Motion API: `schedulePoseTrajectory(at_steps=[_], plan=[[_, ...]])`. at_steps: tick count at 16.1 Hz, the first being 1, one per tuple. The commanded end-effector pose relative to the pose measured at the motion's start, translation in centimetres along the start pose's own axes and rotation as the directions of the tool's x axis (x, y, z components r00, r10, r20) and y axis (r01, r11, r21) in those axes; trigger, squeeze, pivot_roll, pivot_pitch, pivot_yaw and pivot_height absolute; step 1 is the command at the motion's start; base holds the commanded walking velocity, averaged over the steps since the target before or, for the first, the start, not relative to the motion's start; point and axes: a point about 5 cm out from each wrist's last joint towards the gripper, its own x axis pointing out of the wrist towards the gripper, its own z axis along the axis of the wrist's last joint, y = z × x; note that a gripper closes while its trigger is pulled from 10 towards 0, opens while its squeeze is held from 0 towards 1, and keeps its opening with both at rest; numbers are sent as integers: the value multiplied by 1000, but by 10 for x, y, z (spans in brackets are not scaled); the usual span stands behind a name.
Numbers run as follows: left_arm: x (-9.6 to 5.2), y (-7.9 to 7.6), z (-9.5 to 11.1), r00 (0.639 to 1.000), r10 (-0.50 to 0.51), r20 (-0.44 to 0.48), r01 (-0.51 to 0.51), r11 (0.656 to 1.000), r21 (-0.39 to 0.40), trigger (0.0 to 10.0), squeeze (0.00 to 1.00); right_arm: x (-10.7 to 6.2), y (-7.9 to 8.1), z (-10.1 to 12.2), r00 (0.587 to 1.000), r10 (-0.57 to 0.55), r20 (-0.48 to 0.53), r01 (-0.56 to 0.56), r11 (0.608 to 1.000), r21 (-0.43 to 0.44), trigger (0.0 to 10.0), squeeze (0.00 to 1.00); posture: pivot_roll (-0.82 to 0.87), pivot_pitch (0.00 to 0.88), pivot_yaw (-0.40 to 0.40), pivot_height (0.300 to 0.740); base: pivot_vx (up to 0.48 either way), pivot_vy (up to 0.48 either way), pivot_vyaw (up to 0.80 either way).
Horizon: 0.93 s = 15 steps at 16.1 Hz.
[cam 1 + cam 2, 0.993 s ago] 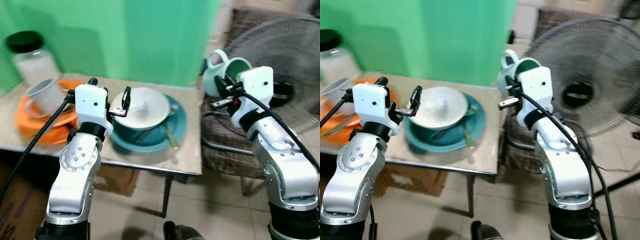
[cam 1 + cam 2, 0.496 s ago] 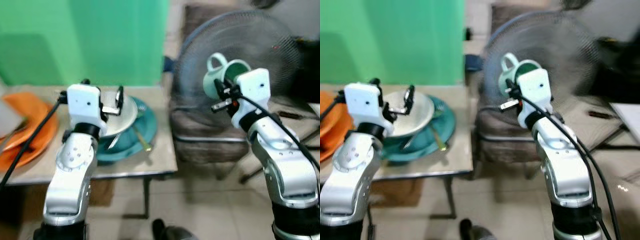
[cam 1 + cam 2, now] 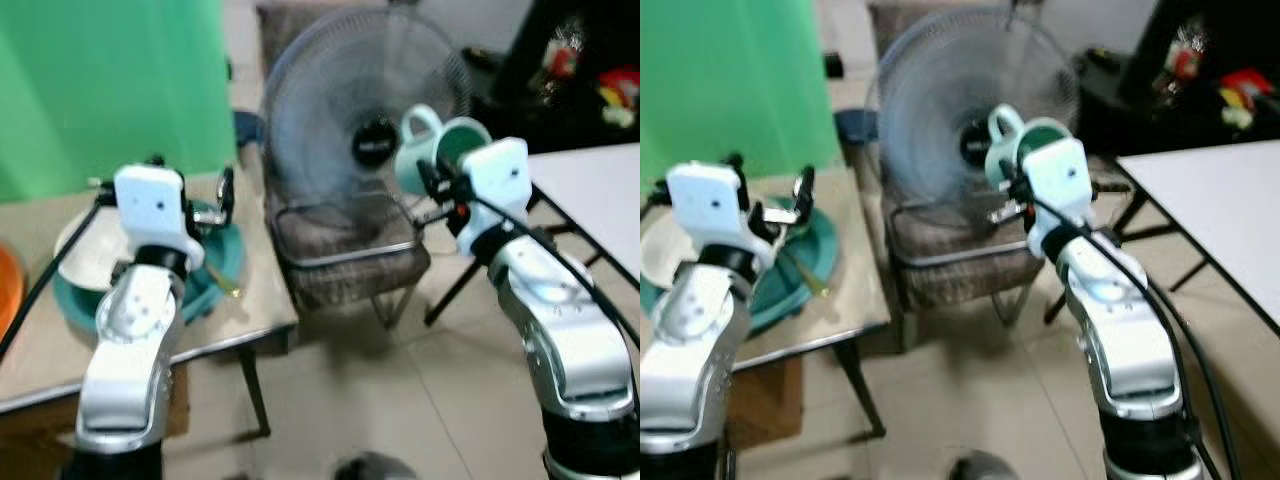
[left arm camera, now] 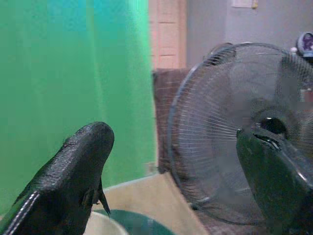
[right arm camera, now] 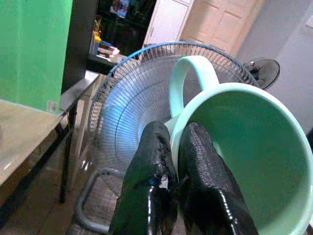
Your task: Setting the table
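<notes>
Standing tall in the middle of the scene is a big pedestal fan (image 3: 365, 120) with a round wire cage, on the seat of a dark chair (image 3: 345, 265) that has a metal tube frame. Off to the robot's left there's a green wall (image 3: 110, 90), and below it the beige counter (image 3: 50, 340) on thin dark legs. At the far right edge you can see the corner of a white table (image 3: 1220, 205), well apart from the counter.

On the counter sits a teal plate (image 3: 222, 262) with a white bowl (image 3: 85, 255) resting on it, and something thin and yellowish pokes off the plate's rim, too blurry to name. A sliver of orange shows at the very left edge.

The left gripper (image 3: 210, 200) hangs over the plate with its fingers (image 4: 73, 171) spread wide apart, nothing between them.

The right gripper (image 5: 178, 147) is raised in front of the fan, well away from the counter, and it's got the mint green mug (image 3: 440, 150). Its fingers are pinched together on the mug's rim right next to the handle, one inside the wall and one outside. The mug is tipped so its mouth faces sideways, handle up, and it's in the air, touching nothing but the fingers.
</notes>
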Motion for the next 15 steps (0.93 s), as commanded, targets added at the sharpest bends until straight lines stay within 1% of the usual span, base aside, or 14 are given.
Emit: schedulePoseTrajectory(at_steps=[1, 2, 4, 8, 11, 15], plan=[[0, -3, 1, 1000, -12, 0, 12, 1000, -9, 10000, 0, -2, -4, 1, 1000, -17, 1, 17, 1000, -12, 10000, 0, 1, 62, -22, 740, 0, 0, -800], [0, -2, 2, 1000, -4, 13, 4, 1000, -10, 10000, 0, -3, -5, 1, 1000, -21, 1, 21, 1000, -16, 10000, 0, 0, 58, -24, 740, 0, 0, -800], [1, -1, 4, 1000, 11, 16, -10, 999, -36, 10000, 0, -3, -5, 2, 1000, -21, 1, 21, 1000, -18, 10000, 0, 0, 57, -30, 740, 0, 0, -800], [-1, -2, 2, 1000, 1, 2, -1, 1000, -21, 10000, 0, -2, -3, 1, 1000, -6, 1, 6, 1000, -16, 10000, 0, 3, 57, -35, 740, 0, 0, -800], [-1, -1, 1, 1000, 4, -7, -5, 1000, -9, 10000, 0, -3, -2, 0, 1000, -14, -6, 14, 1000, -1, 10000, 0, 2, 59, -33, 740, 0, 0, -800], [-1, -4, -1, 1000, -7, -12, 7, 1000, -9, 10000, 0, -5, -4, -3, 1000, -21, -20, 21, 1000, -2, 10000, 0, -8, 57, -38, 740, 0, 0, -800]])
